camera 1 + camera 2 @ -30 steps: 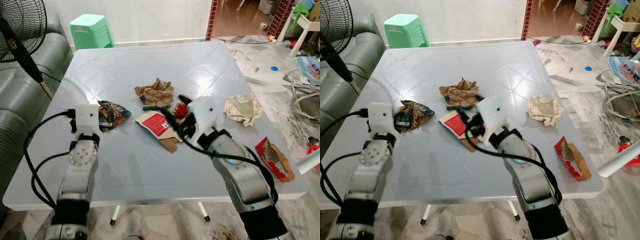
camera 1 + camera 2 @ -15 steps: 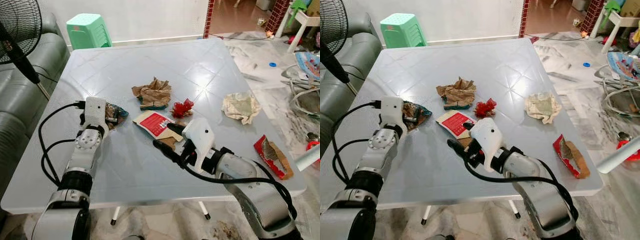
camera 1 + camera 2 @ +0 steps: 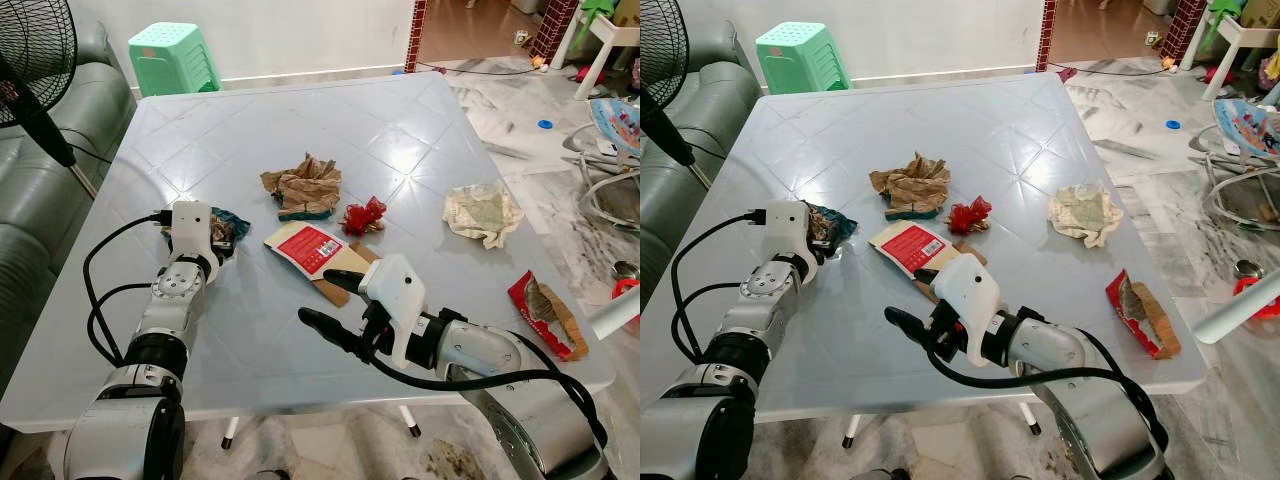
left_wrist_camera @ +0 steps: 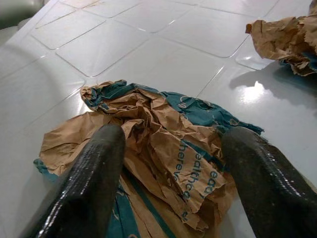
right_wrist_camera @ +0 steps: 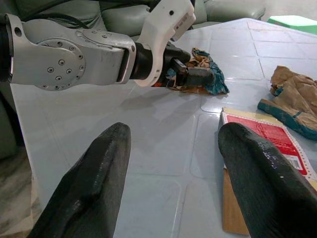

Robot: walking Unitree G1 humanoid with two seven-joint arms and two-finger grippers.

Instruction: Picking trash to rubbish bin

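Bare table point(image 3: 250, 330) lies open near the front edge between the two arms. Farther in, a red packet point(image 3: 312, 248), brown crumpled paper point(image 3: 304, 185) and red wrapper point(image 3: 363, 215) crowd the middle; the far half is open.

A crumpled brown-and-teal paper wrapper point(image 4: 163, 148) lies flat on the table's left side, its teal print showing in the creases. Behind the middle sits a scrunched brown paper bag point(image 3: 303, 185) with a teal edge, and just beside it a small red crinkled wrapper point(image 3: 363, 215). A red-and-white packet point(image 3: 315, 250) rests on a piece of brown card. To the right lies a wadded pale paper point(image 3: 483, 212); near the right edge, a torn red box point(image 3: 545, 316), possibly open.
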